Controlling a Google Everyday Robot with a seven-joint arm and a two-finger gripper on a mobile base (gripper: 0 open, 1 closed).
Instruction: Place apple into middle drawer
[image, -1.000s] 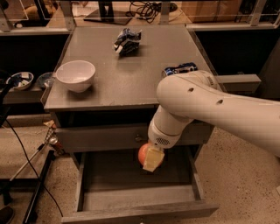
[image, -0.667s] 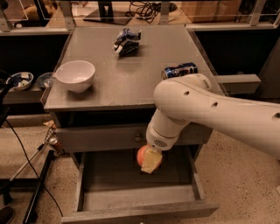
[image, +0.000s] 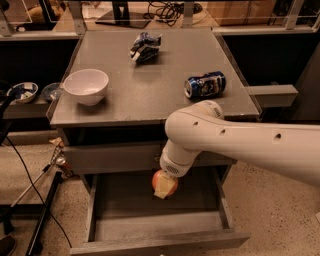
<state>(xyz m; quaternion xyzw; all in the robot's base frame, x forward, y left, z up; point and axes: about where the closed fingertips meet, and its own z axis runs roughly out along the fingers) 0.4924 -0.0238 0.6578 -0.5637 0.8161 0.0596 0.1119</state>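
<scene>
The red-orange apple (image: 160, 180) is held in my gripper (image: 165, 187), which hangs from the white arm just below the cabinet top's front edge. Gripper and apple are above the floor of the open middle drawer (image: 150, 222), a wide shallow grey box pulled out toward the camera. One pale finger (image: 166, 189) shows in front of the apple; the other is hidden behind it. The drawer floor is bare.
On the grey cabinet top (image: 145, 85) stand a white bowl (image: 86, 86) at left, a crumpled blue wrapper (image: 145, 46) at the back and a crushed blue can (image: 205, 84) at right. A closed drawer front (image: 110, 157) sits above the open drawer. Cables and a stand (image: 35, 200) lie left.
The arm and the apple have shifted slightly left and a little lower over the open drawer. The apple stays in the gripper.
</scene>
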